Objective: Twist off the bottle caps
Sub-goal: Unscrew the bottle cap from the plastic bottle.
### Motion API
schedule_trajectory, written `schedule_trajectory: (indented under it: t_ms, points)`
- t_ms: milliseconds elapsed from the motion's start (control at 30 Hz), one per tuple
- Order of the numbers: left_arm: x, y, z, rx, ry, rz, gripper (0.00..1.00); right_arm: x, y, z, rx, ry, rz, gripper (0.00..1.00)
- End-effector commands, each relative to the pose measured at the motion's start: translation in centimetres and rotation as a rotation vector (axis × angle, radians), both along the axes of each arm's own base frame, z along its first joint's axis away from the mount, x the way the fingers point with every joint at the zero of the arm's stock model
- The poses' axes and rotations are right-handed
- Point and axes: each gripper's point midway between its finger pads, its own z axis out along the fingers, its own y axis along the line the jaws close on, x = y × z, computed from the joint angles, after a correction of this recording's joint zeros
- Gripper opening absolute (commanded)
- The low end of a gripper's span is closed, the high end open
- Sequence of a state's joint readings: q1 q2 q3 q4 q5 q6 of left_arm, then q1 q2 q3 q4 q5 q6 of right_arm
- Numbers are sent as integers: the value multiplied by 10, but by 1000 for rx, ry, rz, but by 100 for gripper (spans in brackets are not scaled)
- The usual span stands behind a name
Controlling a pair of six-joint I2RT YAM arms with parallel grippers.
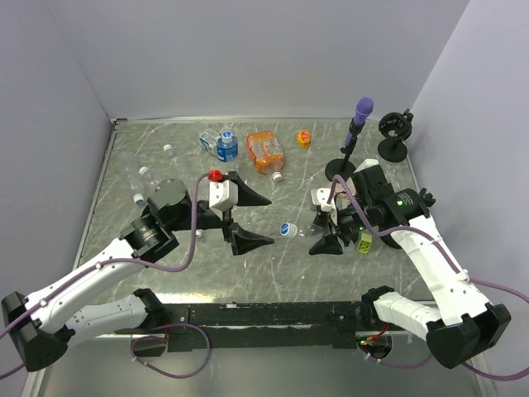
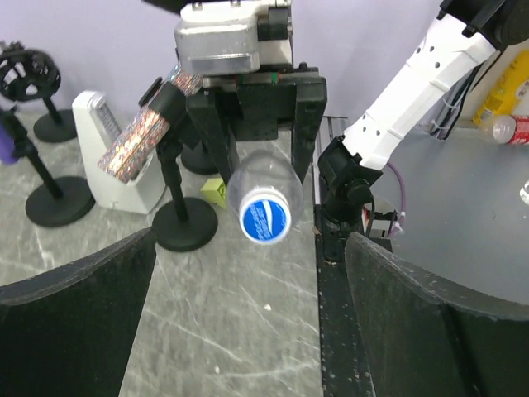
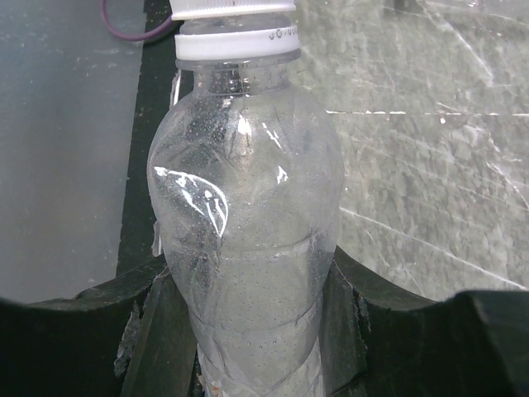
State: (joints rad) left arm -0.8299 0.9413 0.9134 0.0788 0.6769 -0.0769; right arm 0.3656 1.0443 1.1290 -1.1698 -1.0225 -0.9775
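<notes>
Right gripper (image 3: 248, 277) is pinching the clear colourless plastic bottle (image 3: 246, 182) round its belly, lying sideways. Its small round white screw cap (image 2: 266, 217), printed blue on its face, is aimed at the left gripper (image 1: 269, 220), whose claw is spread wide just short of it. The good move, I'd say, is straight in along the bottle's axis until both pads flank the cap's side wall, not the collar ring behind, then close square; grip off-centre and the soft bottle may twist instead of the thread giving.
</notes>
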Motion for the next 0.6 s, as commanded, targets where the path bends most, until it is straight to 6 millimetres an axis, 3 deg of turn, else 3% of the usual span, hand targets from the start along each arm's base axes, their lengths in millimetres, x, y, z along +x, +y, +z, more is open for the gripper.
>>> schedule_trajectory:
  t_ms: [0,367,567]
  points:
    - [-3,-12,29,-73,-125,-86,98,-5,3,8,60,-53,50,0]
    - [-11,-44,9,21,-133,-142,87,-5,4,8,68,-49,49,0]
    - [-3,-49,3,67,-108,-106,68,-4,5,10,74,-41,43,0]
